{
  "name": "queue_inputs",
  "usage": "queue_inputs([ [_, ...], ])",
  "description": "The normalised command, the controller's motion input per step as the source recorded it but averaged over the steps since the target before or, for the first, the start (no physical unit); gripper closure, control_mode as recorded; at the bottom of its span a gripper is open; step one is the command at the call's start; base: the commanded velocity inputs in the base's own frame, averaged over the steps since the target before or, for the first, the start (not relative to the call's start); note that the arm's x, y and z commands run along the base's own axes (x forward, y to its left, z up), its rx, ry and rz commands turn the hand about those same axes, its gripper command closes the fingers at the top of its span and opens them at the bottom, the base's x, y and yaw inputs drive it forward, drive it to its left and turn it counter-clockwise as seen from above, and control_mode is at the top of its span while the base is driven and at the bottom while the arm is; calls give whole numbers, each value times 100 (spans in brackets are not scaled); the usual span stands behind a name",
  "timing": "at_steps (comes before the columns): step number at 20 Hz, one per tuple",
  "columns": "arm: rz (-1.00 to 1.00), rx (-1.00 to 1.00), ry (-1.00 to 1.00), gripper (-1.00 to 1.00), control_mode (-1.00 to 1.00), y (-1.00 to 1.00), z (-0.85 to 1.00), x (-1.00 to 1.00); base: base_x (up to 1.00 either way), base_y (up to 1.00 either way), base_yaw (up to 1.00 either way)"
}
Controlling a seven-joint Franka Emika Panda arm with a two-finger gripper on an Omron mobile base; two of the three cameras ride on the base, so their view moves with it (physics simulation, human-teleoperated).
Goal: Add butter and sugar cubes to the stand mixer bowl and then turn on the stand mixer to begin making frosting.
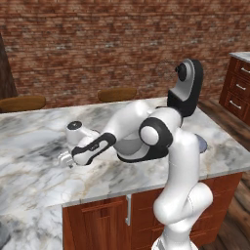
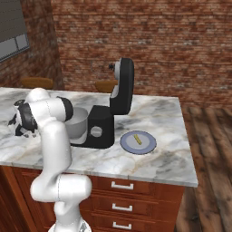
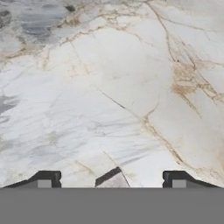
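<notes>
My gripper (image 1: 65, 158) hangs low over the marble counter (image 1: 34, 161), left of the stand mixer, and it is open. In the hand view its two fingertips (image 3: 46, 179) stand wide apart with a small whitish sugar cube (image 3: 113, 179) on the counter between them, touching neither. The stand mixer (image 2: 102, 127) is black, and its head (image 2: 123, 84) is tilted up. The grey stand mixer bowl (image 2: 78, 121) sits at its base, partly hidden behind my arm. The butter (image 2: 137, 139), a thin pale-yellow stick, lies on a grey-blue plate (image 2: 146, 146) right of the mixer.
Brown stools (image 1: 117, 93) stand behind the far edge of the counter, in front of a brick wall. The counter's front edge (image 1: 122, 191) runs close below my arm, with wooden drawers (image 2: 136, 190) underneath. More cabinets (image 1: 239, 88) stand at the right.
</notes>
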Motion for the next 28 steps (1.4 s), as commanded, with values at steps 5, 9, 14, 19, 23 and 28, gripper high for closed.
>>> queue_inputs([
  [5,0,0,3,100,-100,0,-18,0,0,0,0],
  [9,0,0,0,100,-100,0,-2,-1,0,0,0],
  [14,0,2,-4,100,-100,0,46,-29,0,0,0],
  [19,-6,8,-13,100,-100,-12,100,-27,0,0,0],
  [23,-21,2,-8,100,-100,-40,100,1,0,0,0],
  [28,-28,0,-4,100,-100,-57,100,19,0,0,0],
])
